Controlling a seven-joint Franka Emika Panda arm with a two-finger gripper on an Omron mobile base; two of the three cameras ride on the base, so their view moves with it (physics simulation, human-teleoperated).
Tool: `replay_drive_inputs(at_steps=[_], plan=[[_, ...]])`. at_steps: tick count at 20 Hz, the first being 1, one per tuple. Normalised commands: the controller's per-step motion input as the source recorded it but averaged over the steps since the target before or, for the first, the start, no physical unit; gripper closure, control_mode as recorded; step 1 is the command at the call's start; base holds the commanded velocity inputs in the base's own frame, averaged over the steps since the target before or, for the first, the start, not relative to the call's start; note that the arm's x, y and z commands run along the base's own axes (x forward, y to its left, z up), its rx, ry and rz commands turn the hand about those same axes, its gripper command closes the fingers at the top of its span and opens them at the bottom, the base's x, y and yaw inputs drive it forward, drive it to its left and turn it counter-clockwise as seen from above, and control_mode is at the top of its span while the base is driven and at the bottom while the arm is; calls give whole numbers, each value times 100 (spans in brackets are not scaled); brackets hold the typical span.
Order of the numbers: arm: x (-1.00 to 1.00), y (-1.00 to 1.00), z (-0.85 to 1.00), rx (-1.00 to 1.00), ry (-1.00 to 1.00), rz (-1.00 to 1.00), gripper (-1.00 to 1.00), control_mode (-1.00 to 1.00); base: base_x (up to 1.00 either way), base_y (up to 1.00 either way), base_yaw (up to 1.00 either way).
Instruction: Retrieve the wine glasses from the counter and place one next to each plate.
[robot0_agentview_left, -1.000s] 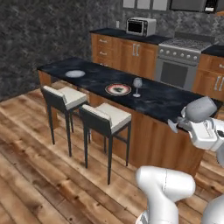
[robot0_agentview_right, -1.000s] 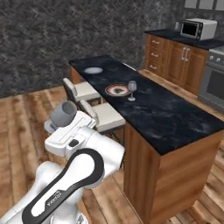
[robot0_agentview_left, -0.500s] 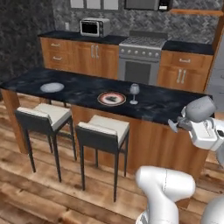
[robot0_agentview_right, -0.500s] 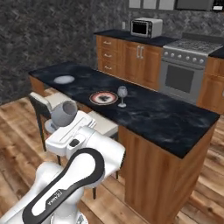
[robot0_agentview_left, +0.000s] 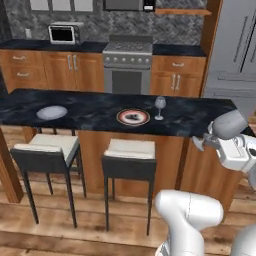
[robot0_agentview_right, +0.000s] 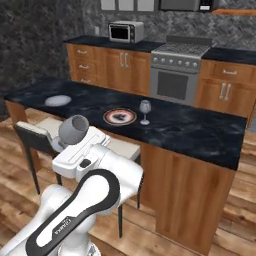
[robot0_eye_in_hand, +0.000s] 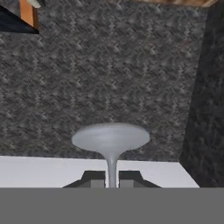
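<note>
My gripper (robot0_eye_in_hand: 112, 177) is shut on the thin stem of a clear greyish wine glass (robot0_eye_in_hand: 110, 137), whose round foot faces a dark stone wall. That glass's bowl (robot0_agentview_right: 74, 129) shows beside my hand, also in the left base view as a grey bowl (robot0_agentview_left: 227, 124). A second wine glass (robot0_agentview_left: 159, 106) (robot0_agentview_right: 145, 110) stands upright on the island just right of the red-rimmed plate (robot0_agentview_left: 133, 117) (robot0_agentview_right: 120, 117). The pale plate (robot0_agentview_left: 52, 112) (robot0_agentview_right: 58, 100) lies alone further left. The counter (robot0_agentview_left: 25, 44) (robot0_agentview_right: 100, 43) runs along the back wall.
The black-topped island (robot0_agentview_left: 200, 116) stands between me and the counter. Two stools (robot0_agentview_left: 47, 150) (robot0_agentview_left: 130, 157) are tucked under its near side. A stove (robot0_agentview_left: 127, 65), a microwave (robot0_agentview_left: 65, 34) and a tall grey fridge (robot0_agentview_left: 235, 45) line the back wall.
Both base views have swung round, so the camera moved and the island now lies square ahead. The glass stays gripped, and plates and the other glass keep their places on the island.
</note>
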Motion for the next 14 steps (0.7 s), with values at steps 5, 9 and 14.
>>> replay_drive_inputs(at_steps=[5,9,14], plan=[[0,0,0,0,0,0,100,100,0,100,-43],[0,0,0,0,0,0,100,100,0,100,-35],[0,0,0,0,0,0,100,100,-1,100,-32]])
